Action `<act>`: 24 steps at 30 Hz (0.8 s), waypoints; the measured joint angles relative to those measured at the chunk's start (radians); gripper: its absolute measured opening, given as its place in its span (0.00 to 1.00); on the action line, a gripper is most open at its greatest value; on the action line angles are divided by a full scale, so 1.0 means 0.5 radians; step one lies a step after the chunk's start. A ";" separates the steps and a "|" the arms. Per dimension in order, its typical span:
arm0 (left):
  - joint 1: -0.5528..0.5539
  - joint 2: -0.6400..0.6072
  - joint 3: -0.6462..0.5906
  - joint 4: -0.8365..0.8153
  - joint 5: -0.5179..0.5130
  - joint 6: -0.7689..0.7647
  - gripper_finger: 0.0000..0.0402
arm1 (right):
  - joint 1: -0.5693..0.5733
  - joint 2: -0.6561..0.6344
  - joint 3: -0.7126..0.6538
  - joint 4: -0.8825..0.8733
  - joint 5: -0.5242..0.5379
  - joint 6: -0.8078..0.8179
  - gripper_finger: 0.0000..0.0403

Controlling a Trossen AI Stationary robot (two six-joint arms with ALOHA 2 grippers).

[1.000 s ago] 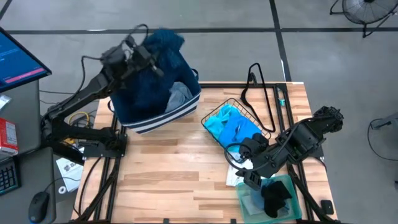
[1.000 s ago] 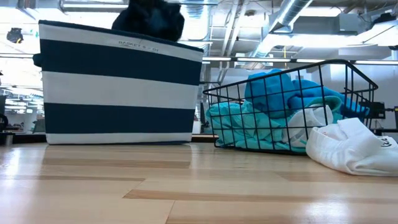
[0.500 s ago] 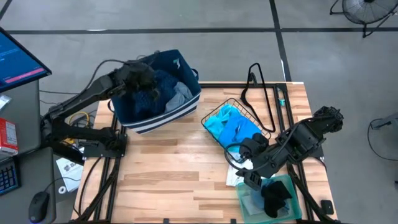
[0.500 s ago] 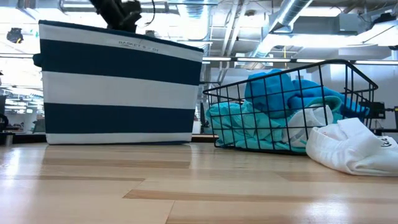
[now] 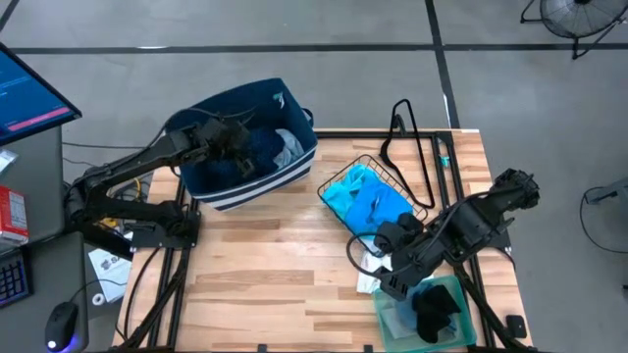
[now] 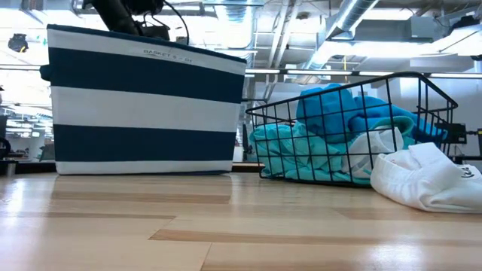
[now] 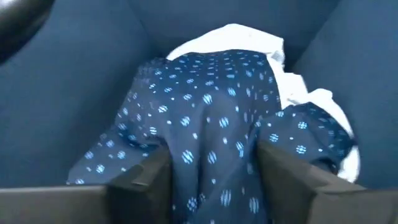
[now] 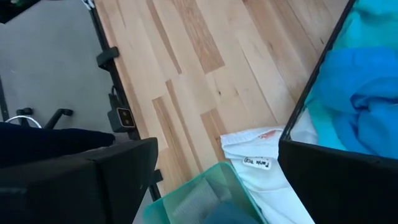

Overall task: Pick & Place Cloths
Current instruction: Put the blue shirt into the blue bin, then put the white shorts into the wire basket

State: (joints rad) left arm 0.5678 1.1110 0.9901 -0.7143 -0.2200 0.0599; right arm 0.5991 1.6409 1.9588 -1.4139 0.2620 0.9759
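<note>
My left gripper (image 5: pixel 238 147) reaches down into the navy bin with white stripes (image 5: pixel 280 178), open. A dotted navy cloth (image 7: pixel 211 112) lies in the bin between and beyond its fingers, on a white cloth (image 7: pixel 242 38). My right gripper (image 5: pixel 390 277) hangs open above the table's right near part, over a white cloth (image 8: pixel 258 163) that lies bunched up on the wood. Turquoise and blue cloths (image 5: pixel 365 201) fill a black wire basket (image 6: pixel 354 120). A black cloth (image 5: pixel 434 310) lies in the green tray (image 5: pixel 459 294). My left gripper stands with one finger on either side of the dotted navy cloth's near part (image 7: pixel 214 186). The fingers slant down into the bin. Whether they touch the cloth, I cannot tell. The cloth rests heaped on the bin's contents.
A black wire hanger (image 5: pixel 412 137) lies at the table's far right. The wire basket stands between the bin and the tray. Bare wood (image 5: pixel 265 265) spreads across the table's near left. A desk with a monitor (image 5: pixel 25 93) stands off the left side.
My left gripper has gone down from above the bin's rim into the bin and has tipped its fingers downward. The dotted navy cloth, held up above the bin a second ago, now lies inside it. My right arm has kept still.
</note>
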 joint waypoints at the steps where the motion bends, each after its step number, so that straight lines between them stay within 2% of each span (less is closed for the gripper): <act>1: 0.000 0.000 0.000 -0.004 0.023 -0.024 0.51 | 0.000 0.000 -0.005 -0.006 0.000 0.003 0.81; 5: 0.000 0.000 0.000 -0.012 0.048 -0.136 0.67 | 0.000 0.000 -0.007 -0.046 0.000 0.023 0.81; 9: -0.001 -0.036 0.015 -0.026 0.168 -0.295 0.76 | 0.000 0.000 -0.006 -0.133 -0.002 0.142 0.81; 12: -0.024 -0.104 0.077 -0.014 0.310 -0.404 0.77 | 0.009 0.000 -0.006 -0.311 -0.005 0.343 0.81; 17: -0.154 -0.303 0.198 0.061 0.427 -0.547 0.76 | 0.036 0.000 -0.116 -0.306 -0.020 0.749 0.81; 24: -0.431 -0.646 0.245 0.391 0.432 -0.748 0.74 | 0.145 -0.004 -0.635 -0.298 -0.272 1.306 0.81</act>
State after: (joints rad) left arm 0.3525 0.7881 1.1126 -0.5188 -0.0038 -0.3141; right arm 0.6718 1.6390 1.6413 -1.5630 0.1260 1.6291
